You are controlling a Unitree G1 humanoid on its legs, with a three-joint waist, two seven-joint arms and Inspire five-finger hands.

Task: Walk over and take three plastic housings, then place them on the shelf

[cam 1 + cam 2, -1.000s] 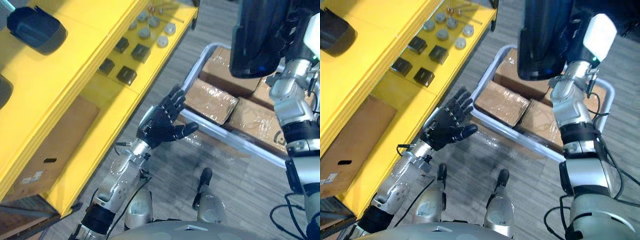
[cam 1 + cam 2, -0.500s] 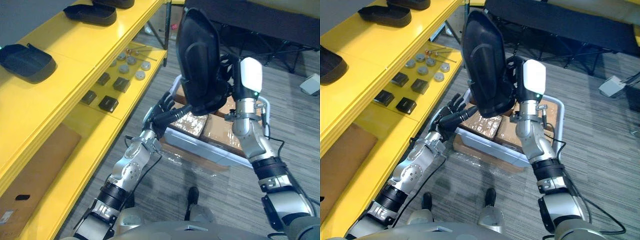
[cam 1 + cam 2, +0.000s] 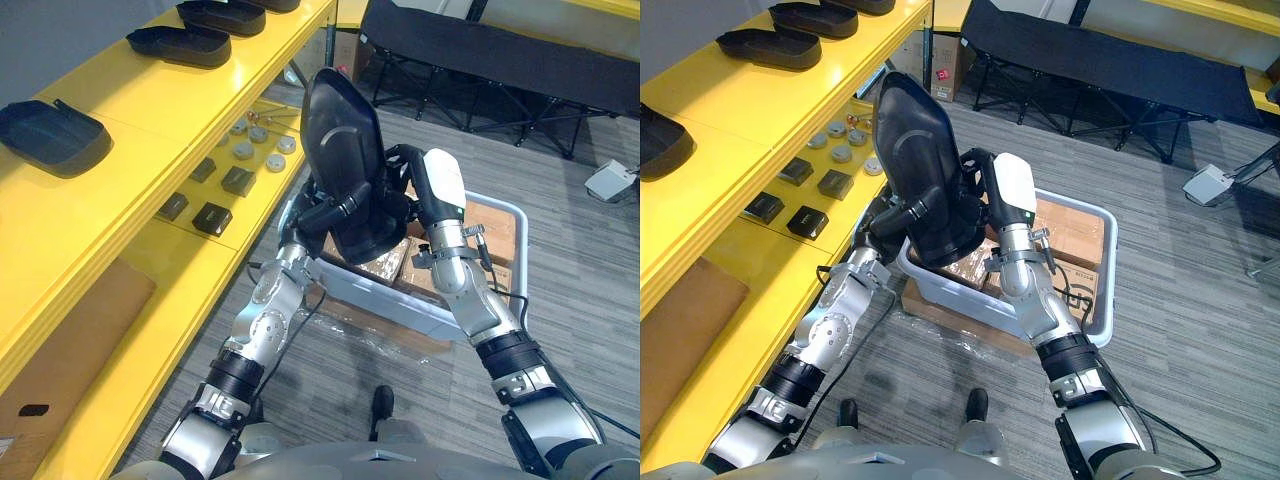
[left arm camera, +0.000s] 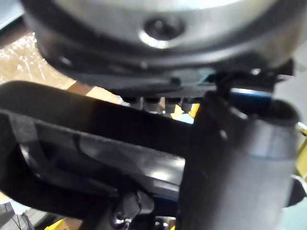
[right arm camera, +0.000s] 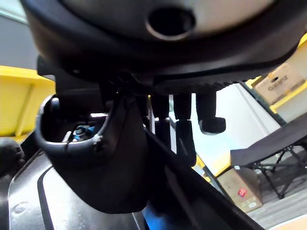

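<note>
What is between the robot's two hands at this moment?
The black plastic housing, standing upright, is held by the right hand, with the left hand still open at its edge, as both eye views show.

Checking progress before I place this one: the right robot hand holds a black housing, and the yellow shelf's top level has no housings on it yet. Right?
Not quite: the yellow shelf's top level already carries several shelved housings, as the left eye view shows. The rest stands: the right robot hand holds the held housing.
</note>
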